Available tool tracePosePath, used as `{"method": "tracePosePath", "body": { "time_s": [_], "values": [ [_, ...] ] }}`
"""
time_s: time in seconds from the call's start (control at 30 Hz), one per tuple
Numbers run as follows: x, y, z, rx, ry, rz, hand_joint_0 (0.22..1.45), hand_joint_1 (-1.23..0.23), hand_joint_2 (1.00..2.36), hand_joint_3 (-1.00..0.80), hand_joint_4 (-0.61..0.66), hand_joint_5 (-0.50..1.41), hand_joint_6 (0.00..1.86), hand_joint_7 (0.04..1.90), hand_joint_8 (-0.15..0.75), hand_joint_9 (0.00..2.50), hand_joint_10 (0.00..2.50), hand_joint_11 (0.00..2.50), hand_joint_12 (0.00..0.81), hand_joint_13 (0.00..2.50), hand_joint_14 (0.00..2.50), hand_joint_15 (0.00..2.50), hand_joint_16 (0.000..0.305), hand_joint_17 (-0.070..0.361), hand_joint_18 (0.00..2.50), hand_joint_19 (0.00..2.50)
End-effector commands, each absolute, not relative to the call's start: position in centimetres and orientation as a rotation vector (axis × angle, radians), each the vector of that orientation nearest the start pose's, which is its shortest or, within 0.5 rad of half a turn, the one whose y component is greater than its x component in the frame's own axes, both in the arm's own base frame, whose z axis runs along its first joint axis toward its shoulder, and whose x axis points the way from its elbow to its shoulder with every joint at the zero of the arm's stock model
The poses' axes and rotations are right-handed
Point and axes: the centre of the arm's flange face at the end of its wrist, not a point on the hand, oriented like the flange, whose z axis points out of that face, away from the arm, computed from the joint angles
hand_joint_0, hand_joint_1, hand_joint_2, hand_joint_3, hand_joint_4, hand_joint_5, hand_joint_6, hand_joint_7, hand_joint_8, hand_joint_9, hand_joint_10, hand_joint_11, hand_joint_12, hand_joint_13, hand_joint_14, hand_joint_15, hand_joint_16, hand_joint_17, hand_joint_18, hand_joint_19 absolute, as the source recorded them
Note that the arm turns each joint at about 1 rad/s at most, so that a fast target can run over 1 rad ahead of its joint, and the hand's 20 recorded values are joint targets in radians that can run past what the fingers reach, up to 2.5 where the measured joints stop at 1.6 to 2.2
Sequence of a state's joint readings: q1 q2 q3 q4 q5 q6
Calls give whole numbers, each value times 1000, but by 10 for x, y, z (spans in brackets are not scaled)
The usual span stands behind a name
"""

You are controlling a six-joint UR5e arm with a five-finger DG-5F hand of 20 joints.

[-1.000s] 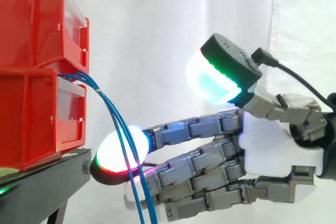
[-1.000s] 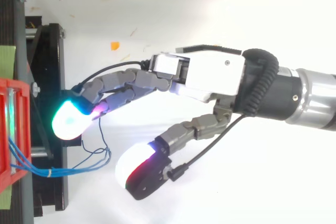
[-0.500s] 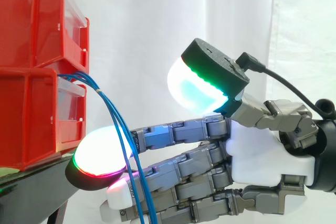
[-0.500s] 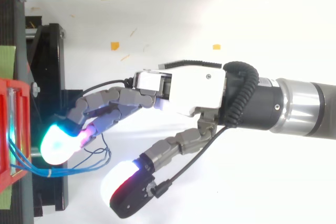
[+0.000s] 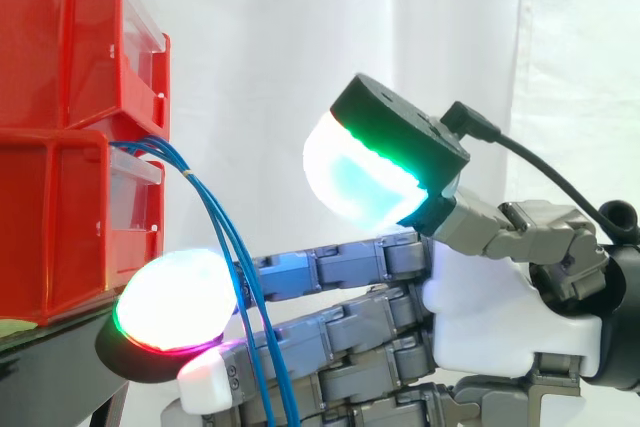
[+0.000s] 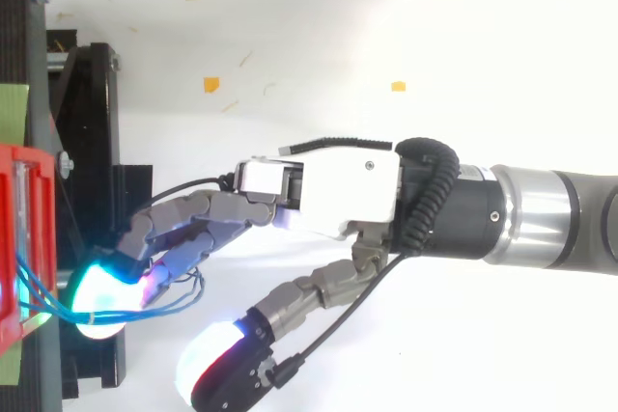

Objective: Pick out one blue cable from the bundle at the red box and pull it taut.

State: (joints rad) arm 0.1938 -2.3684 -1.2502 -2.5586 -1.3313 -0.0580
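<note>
Bins: two red bins [image 5: 60,147] are stacked at the far left, the lower one resting on a black stand [image 6: 92,103].

Cable: the blue cables [image 5: 215,207] leave the front of the lower bin as a bundle. They arch to the right and hang steeply down, crossing in front of the outstretched fingers. From above they trail from the bin's edge across the stand to a loose loop just beside the fingertips.

Fingertips: the leading pad [image 5: 165,299] glows white with a green and red rim. It sits low and just right of the lower bin, over the edge of the stand. From above it glows cyan, close to the bin.

Finger state: the fingers reach leftward, nearly straight and spread. Nothing is pinched; the cables lie against them without being clasped.

Thumb: the thumb [image 5: 375,162] is raised well above the fingers, its pad glowing cyan and green, apart from the cables.

Hand: the hand [image 5: 500,317] lies to the right, its white palm level with the stand's top.

Arm: the arm [image 6: 541,219] enters from the right.

Backdrop: a white curtain [image 5: 280,37] hangs behind.
</note>
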Motion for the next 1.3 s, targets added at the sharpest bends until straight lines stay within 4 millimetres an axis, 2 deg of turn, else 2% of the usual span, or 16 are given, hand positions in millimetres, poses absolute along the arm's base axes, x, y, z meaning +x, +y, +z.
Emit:
{"method": "tracePosePath", "body": {
  "time_s": [0.0, 0.5, 1.1, 1.27],
  "values": [
    [777, -5, 192, 1128, 1110, 1205, 543, -736, 1006, -436, 175, -135, 503, 770, 235, 723, 11, 265, 293, 435, 5, 123, 44, 99, 359, 319],
    [777, -5, 192, 1133, 1106, 1211, 574, -698, 1007, -411, 182, -123, 503, 825, 230, 764, 12, 289, 290, 489, 6, 147, 42, 96, 406, 351],
    [784, -5, 206, 1137, 1085, 1251, 581, -677, 1006, -425, 137, -90, 504, 1009, 243, 832, 15, 344, 294, 570, 8, 190, 42, 94, 498, 404],
    [786, -7, 209, 1138, 1088, 1249, 598, -671, 1008, -405, 85, -68, 504, 1122, 244, 894, 16, 378, 295, 623, 9, 219, 41, 93, 553, 432]
  ]
}}
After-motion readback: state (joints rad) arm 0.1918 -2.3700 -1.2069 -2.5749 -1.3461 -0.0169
